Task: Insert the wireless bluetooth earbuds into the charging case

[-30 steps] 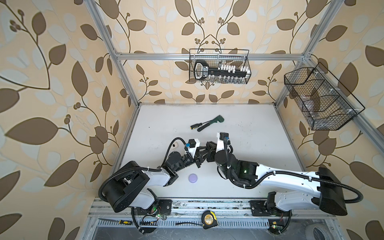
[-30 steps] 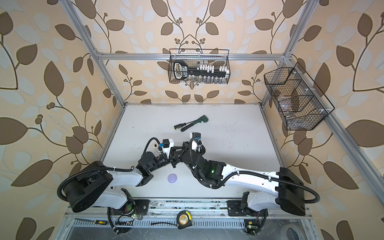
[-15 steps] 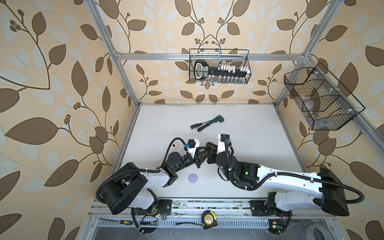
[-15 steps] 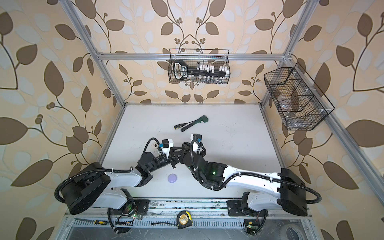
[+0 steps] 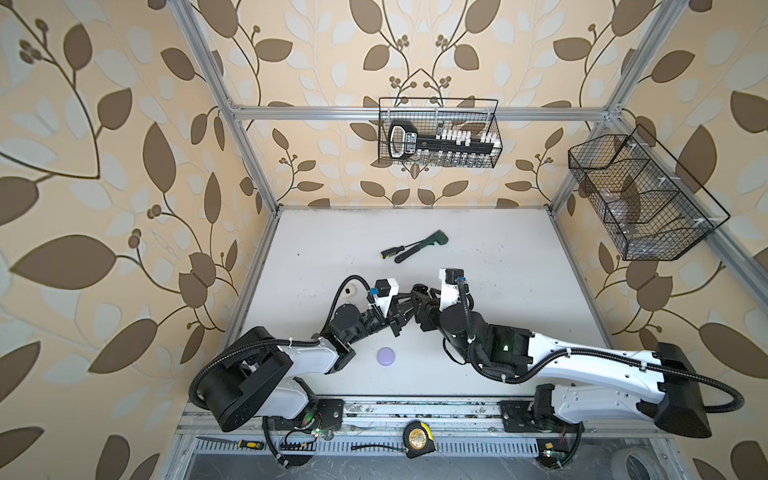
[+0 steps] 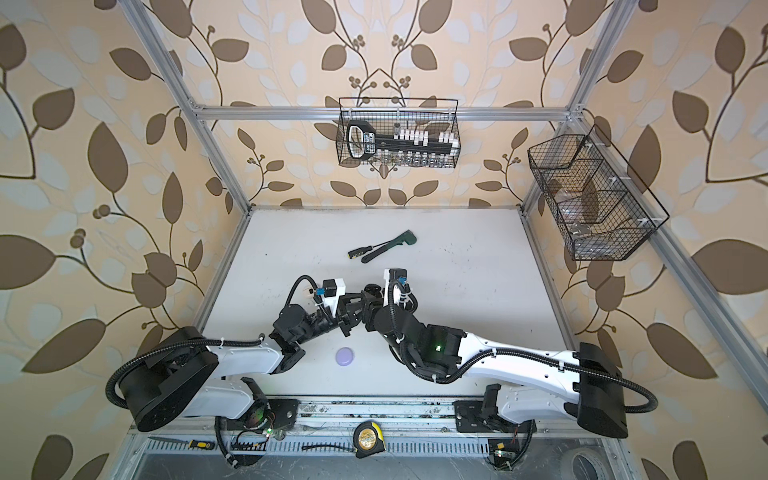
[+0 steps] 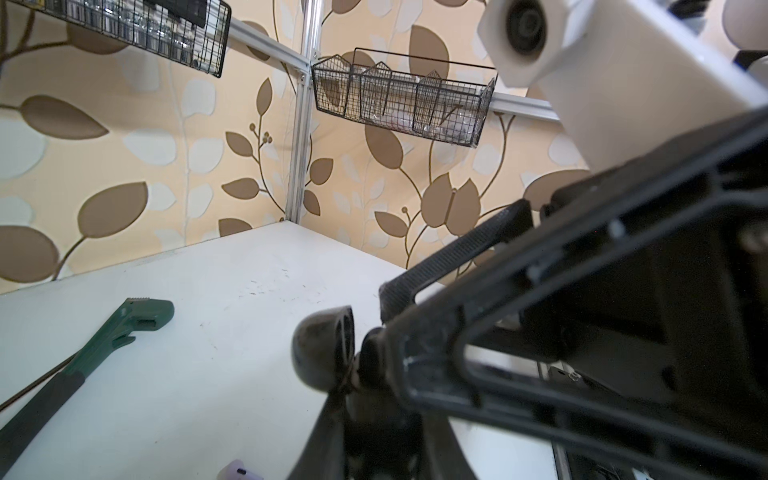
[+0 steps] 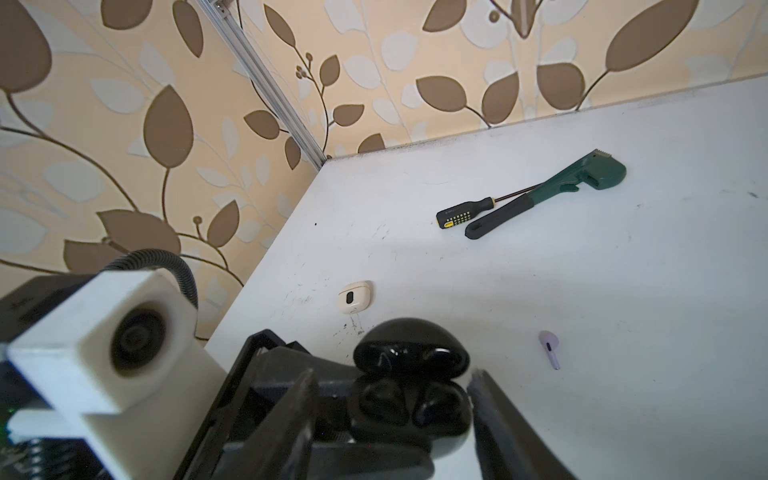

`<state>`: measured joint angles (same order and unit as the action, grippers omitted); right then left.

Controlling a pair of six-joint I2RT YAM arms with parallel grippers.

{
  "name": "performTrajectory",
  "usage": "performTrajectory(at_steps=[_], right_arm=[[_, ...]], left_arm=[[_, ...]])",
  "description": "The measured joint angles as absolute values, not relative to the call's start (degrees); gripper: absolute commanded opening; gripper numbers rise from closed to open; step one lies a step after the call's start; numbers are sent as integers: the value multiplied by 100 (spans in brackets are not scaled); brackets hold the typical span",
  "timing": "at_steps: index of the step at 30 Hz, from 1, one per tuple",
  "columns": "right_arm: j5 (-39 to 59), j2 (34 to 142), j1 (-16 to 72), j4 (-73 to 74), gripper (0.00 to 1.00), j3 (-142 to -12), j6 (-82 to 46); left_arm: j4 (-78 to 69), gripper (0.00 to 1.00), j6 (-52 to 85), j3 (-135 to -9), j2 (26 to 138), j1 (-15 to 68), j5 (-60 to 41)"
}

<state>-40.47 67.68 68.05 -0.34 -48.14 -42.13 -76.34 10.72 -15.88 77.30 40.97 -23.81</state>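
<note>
An open black charging case (image 8: 409, 345) sits between my two grippers, with two black earbuds (image 8: 384, 401) seated in its base. My left gripper (image 7: 365, 374) is shut on the case near its hinge. In both top views the case (image 5: 419, 287) (image 6: 371, 289) is at mid-table where the arms meet. My right gripper (image 8: 392, 415) is open, with one finger on each side of the case and nothing held. A lilac earbud (image 8: 549, 348) lies loose on the table beside the case. It also shows at the edge of the left wrist view as a lilac earbud (image 7: 237, 471).
A closed cream case (image 8: 354, 296) lies toward the table's left edge. A closed lilac case (image 5: 386, 356) lies nearer the front. Farther back are a green wrench (image 5: 422, 245) and a screwdriver (image 5: 392, 251). Wire baskets (image 5: 438, 133) (image 5: 642, 199) hang on the back and right walls.
My right gripper's jaws have spread apart around the black case. Both arms have hardly shifted, and the left gripper keeps its hold.
</note>
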Motion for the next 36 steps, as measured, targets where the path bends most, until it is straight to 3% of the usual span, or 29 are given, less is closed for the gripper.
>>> performTrajectory(at_steps=[15,24,36], right_arm=[[-3951,5675,6532,-779,65,-4875,-3850],[-2303,5312,4818,-958,64,-4274,-3745],[-698,6342,4803,-427,61,-4088,-3623]], left_arm=[[-7669,0,701,-1498,7679,4130,-2836],[-7688,0,609,-1396,7360,4130,-3680],[-7743,0,681,-1431,7371,4130,-4399]])
